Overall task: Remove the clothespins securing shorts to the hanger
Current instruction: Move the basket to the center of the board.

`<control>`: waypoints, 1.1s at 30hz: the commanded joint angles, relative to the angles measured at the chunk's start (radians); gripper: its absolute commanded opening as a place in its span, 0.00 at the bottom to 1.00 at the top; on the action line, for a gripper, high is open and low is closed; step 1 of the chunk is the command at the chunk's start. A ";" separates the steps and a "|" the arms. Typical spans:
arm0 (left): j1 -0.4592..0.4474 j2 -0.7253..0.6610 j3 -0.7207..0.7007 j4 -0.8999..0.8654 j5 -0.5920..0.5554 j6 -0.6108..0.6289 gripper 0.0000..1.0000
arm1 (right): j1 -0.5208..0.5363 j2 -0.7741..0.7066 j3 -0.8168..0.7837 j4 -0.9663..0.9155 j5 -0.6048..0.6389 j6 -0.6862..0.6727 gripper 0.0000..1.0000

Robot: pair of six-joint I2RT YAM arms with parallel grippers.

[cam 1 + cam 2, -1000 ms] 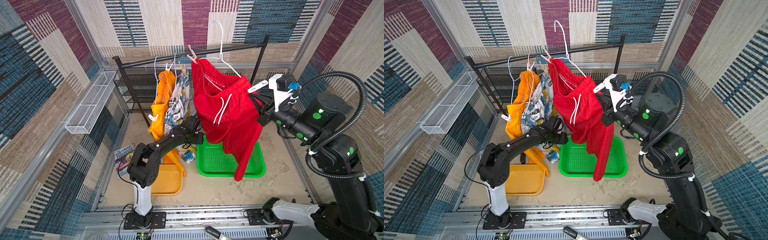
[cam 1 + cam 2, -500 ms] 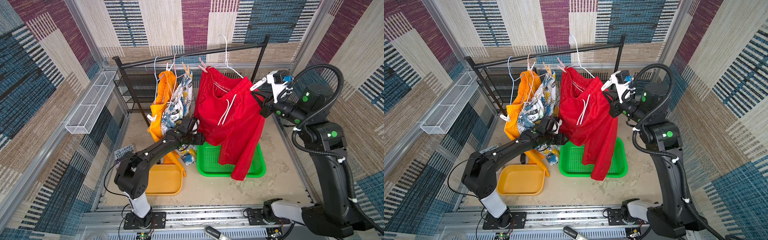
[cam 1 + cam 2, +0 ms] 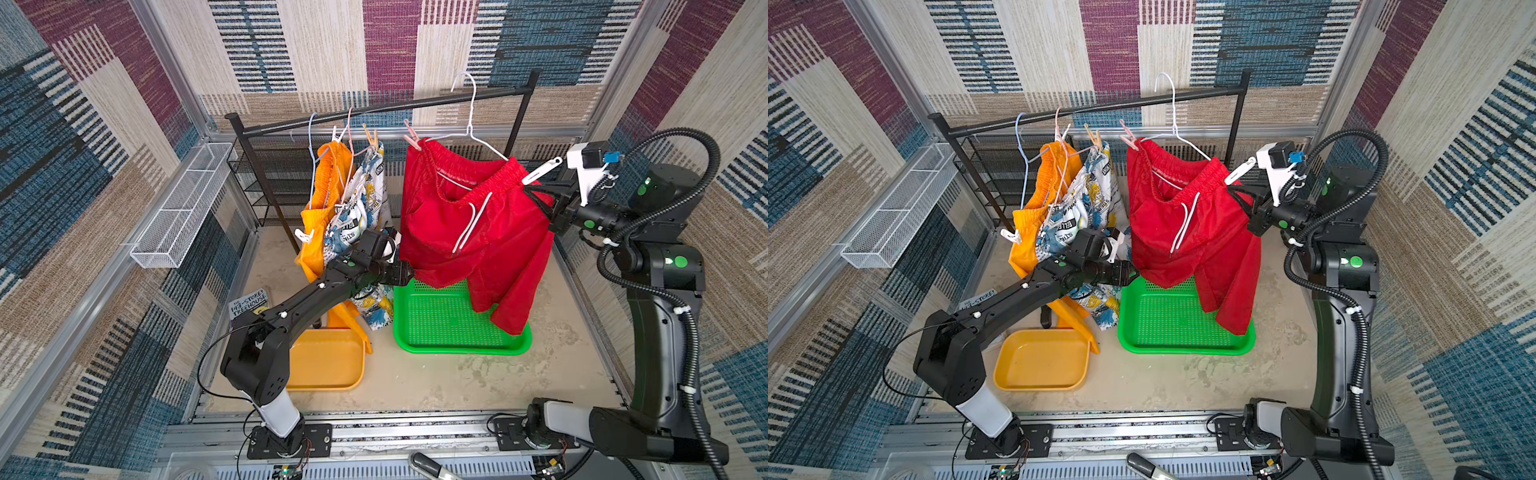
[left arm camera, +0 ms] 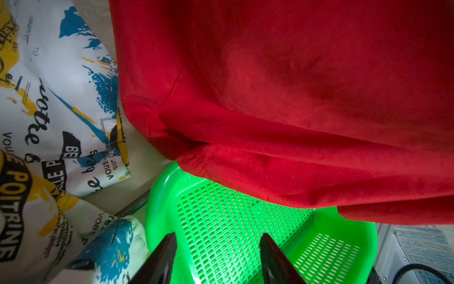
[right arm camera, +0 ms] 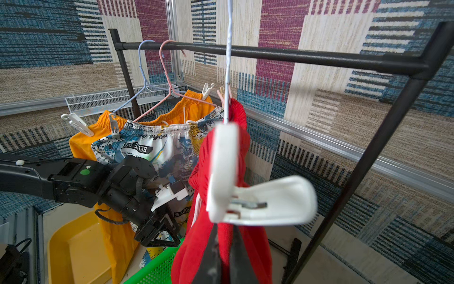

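Two trays sit nearest, yellow tray (image 3: 328, 386) and green basket (image 3: 457, 351); the left gripper (image 4: 218, 237) hangs over the basket just under the red shorts (image 3: 457, 232), jaws apart and empty. Further back, the right gripper (image 5: 224, 248) is pinched tight on the red waistband, right below a white clothespin (image 3: 540, 171) clipping it to the hanger (image 3: 469, 124), with a pink clothespin (image 3: 411, 135) on the far corner. Printed shorts (image 3: 361, 208) and orange shorts (image 3: 328, 166) hang beside, still pegged, both on the black rail (image 3: 374, 109).

Tabletop (image 3: 457, 386): beige, stained | green perforated tray (image 3: 461, 350) right of centre | yellow tray (image 3: 328, 385) near it, to my left | book (image 3: 249, 304) by left wall | black rack (image 3: 266, 187) behind.
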 commanded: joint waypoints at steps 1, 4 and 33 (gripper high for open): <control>0.001 -0.020 0.023 0.008 0.033 0.054 0.60 | -0.058 -0.026 -0.065 0.123 -0.153 0.038 0.00; 0.002 -0.036 0.040 -0.019 0.024 0.081 0.61 | -0.126 -0.070 -0.161 0.212 -0.213 0.086 0.00; 0.077 0.124 0.220 0.308 0.173 0.352 0.57 | -0.210 -0.215 -0.210 0.371 -0.433 0.223 0.00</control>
